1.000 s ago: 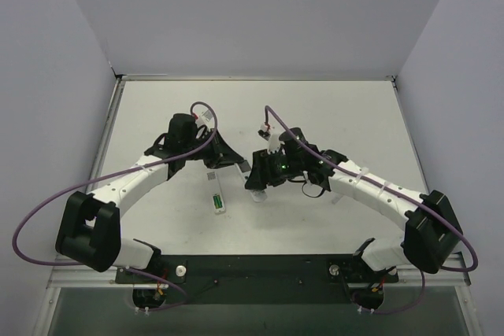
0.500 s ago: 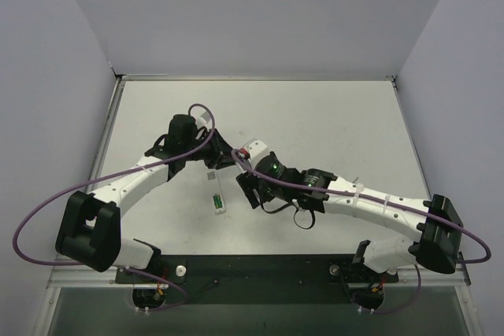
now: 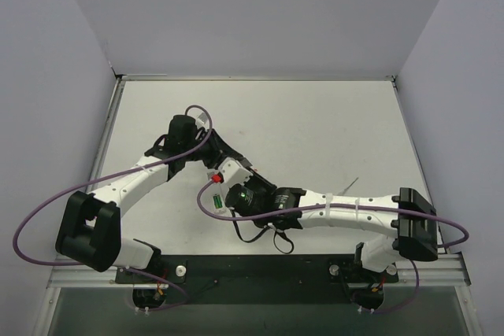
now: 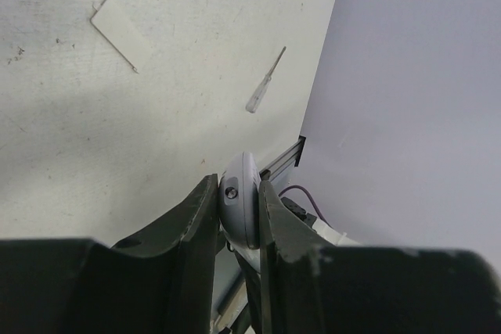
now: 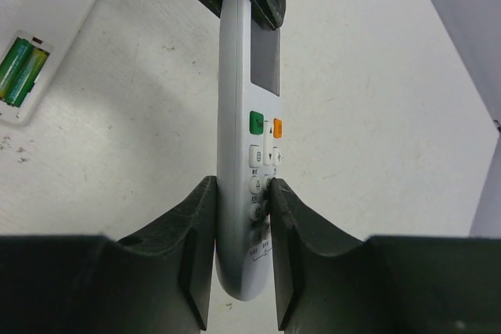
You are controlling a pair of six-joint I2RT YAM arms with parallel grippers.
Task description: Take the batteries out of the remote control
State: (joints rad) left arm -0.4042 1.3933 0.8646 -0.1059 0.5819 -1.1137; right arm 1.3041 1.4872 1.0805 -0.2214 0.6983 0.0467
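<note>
2 green batteries (image 5: 22,70), side by side, apparently inside open white remote (image 5: 61,27)

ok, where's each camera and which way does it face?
Top external: above and behind the bases, looking down at the table; both arms show.
Left wrist: on the left arm, looking past the left tool, shut on the remote, across the table.
Right wrist: on the right arm, looking past the right tool, shut on the same remote.
Shared: both wrist views show that remote.

Both end effectors (image 4: 237,197) (image 5: 243,197) clamped, seemingly tip-to-tip.
</note>
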